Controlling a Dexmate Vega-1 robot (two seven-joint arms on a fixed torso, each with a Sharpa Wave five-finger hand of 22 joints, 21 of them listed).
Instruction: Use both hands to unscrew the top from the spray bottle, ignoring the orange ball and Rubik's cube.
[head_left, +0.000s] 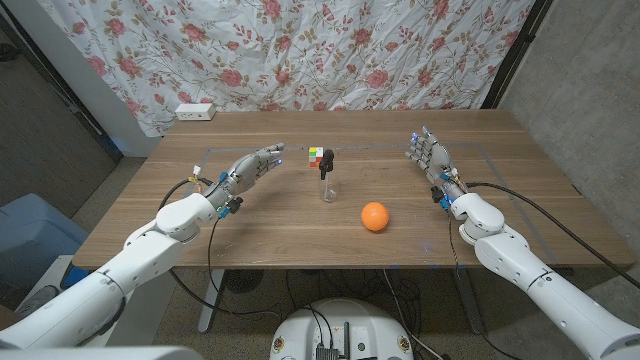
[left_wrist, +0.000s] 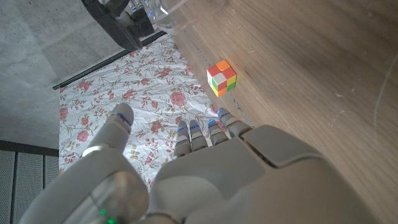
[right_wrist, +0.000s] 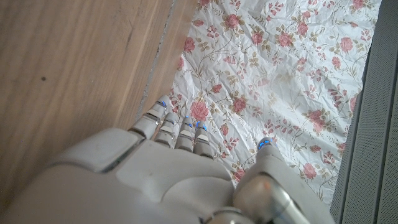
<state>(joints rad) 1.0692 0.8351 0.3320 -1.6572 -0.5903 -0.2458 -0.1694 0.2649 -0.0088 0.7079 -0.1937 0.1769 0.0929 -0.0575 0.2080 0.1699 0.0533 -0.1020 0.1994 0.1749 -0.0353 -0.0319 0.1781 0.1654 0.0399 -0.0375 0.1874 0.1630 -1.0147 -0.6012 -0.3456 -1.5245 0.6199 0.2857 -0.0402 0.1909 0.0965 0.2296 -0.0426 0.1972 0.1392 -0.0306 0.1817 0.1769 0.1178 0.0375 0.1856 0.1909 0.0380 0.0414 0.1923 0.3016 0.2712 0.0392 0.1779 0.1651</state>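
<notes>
— Already under way, as far as I can judge. Where does the spray bottle stand?

— My spray bottle (head_left: 327, 181) is upright near the middle of the surface (head_left: 270, 235), a small clear body under a black top (head_left: 326, 160). Nothing touches it. The Rubik's cube (head_left: 319, 155) sits just beside it on the far side, toward my left, and the orange ball (head_left: 374, 216) lies near it on the near side, toward my right. I leave both alone.

— And your hands?

— My left hand (head_left: 252, 167) hovers to the left of the bottle, fingers spread and reaching toward it, holding nothing. My right hand (head_left: 427, 155) is well apart on the other side, raised on its edge with the fingers apart and pointing away from me, also holding nothing. From my left wrist I see the cube beyond my fingertips (left_wrist: 189, 132); from my right wrist, bare wood and the flowered cloth (right_wrist: 280, 68) past my right hand.

— So which step is this?

— The approach, I would say; the top looks untouched and on the bottle.

— What does the next move call for?

— One hand must close around the clear body to steady it, likely my left since it is nearer. My right must then come across, clear of the ball, and pinch the black top to twist. The bottle looks light and narrow, so a careless nudge could tip it.
</notes>
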